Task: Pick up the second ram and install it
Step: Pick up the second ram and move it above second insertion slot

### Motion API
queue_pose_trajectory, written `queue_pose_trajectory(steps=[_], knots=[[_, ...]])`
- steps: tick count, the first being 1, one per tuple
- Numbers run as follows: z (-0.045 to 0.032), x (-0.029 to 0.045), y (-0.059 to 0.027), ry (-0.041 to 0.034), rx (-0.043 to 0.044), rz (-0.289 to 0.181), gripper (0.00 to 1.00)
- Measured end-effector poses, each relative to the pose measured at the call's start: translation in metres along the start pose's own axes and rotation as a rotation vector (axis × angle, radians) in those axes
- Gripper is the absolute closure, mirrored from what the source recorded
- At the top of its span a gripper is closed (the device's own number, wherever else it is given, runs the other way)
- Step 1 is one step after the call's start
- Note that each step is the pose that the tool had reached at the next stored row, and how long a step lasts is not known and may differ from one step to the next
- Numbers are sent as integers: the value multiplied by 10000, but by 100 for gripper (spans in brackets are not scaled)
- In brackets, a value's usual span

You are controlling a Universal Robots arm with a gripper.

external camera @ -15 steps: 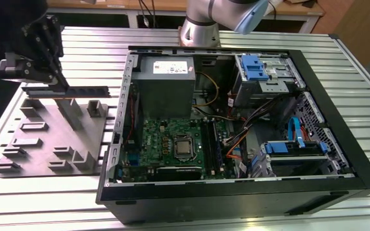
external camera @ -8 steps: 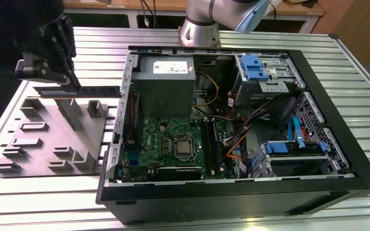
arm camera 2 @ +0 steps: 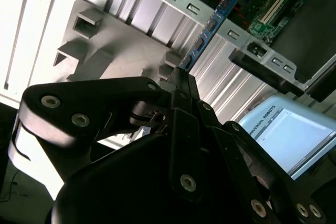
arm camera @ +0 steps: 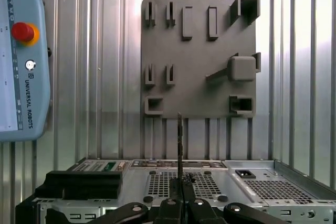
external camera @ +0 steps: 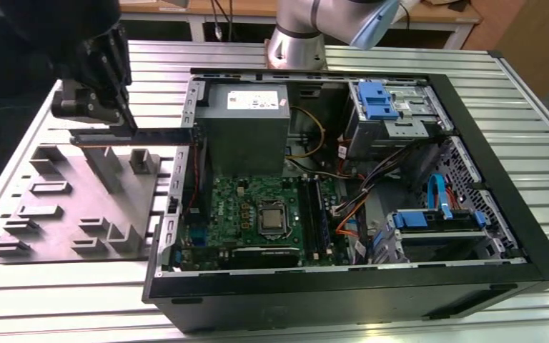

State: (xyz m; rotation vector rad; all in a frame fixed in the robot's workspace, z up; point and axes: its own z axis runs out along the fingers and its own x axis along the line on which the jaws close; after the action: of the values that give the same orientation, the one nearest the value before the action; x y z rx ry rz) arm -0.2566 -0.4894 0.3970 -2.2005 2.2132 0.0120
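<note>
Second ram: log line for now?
gripper: shut on thin green-blue ram strip | where: beside grey moulded fixture, outside black PC case | installed: no

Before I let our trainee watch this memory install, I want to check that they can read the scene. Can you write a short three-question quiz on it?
1. True or false: the second ram is already seated in the motherboard.
2. The gripper is shut on: A) nothing B) the second ram C) a screwdriver.
3. Fill in: in the exterior view, the gripper is off the computer case toward the exterior view's ____ (left or right).
Key: 1 false; 2 B; 3 left.
</note>
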Motion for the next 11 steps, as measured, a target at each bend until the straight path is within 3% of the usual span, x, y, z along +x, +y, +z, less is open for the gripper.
queue_pose_trajectory(steps=[11], knots=[[6, -1, -239, -1, 1, -1, 89]])
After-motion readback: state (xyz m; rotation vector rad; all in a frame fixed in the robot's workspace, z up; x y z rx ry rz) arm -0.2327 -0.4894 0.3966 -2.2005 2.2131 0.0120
